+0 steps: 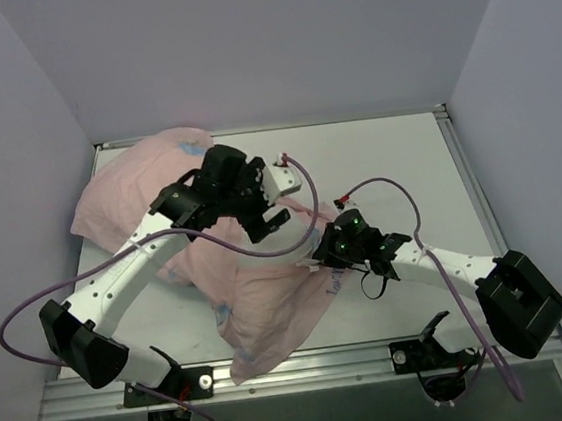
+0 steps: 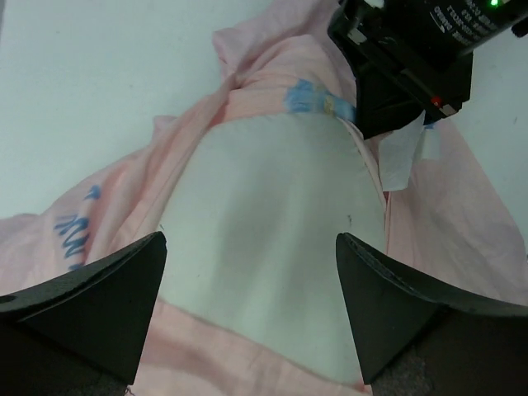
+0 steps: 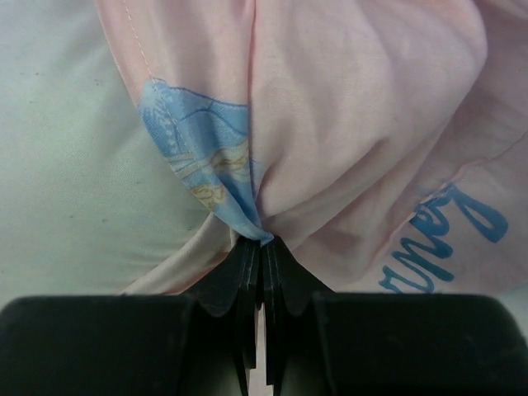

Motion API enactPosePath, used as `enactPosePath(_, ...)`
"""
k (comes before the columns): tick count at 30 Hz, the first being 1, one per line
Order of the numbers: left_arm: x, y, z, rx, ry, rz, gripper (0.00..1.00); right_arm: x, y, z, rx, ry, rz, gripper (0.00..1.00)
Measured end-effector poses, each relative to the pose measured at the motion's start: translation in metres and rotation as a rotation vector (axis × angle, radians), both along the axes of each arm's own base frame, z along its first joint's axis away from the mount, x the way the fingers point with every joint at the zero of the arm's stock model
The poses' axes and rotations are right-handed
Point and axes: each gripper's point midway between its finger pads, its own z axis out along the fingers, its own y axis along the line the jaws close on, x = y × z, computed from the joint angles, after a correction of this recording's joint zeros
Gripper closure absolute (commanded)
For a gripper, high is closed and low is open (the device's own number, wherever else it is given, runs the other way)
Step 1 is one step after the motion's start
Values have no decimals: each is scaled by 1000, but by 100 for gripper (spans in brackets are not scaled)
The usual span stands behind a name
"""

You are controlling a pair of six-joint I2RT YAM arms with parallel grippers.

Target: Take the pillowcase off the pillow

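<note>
The pillowcase [image 1: 261, 303] lies pink side out, bunched from the table's back left to the front edge. In the left wrist view it wraps the white pillow [image 2: 272, 223], whose bare end shows through the opening. My left gripper [image 2: 250, 241] hovers open over that bare end, with its fingers [image 2: 115, 305] wide apart and nothing held. My right gripper [image 3: 262, 243] is shut on a pinched fold of pillowcase [image 3: 346, 124] at its blue-printed hem, with the pillow [image 3: 58, 165] to its left. In the top view the right gripper [image 1: 324, 254] sits just right of the left gripper [image 1: 265, 222].
The white table [image 1: 397, 168] is boxed in by pale walls at the back and sides. A metal rail [image 1: 327, 364] runs along the front edge. Purple cables [image 1: 400, 193] loop off both arms.
</note>
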Motion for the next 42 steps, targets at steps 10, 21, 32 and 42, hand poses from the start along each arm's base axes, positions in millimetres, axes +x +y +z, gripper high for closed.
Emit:
enactPosePath(10,11,-26,-113,287,87,3,6,0,-1,0,4,5,-3,100)
enactPosePath(21,27,-25,-132,311,19,61,98,20,-26,14,31,-23,-92,100)
enactPosePath(32,26,7,-43,81,-56,121,98,87,-50,40,64,-90,-147,100)
enactPosePath(42,7,15,-57,78,-52,62,98,137,-43,43,77,-53,-109,100)
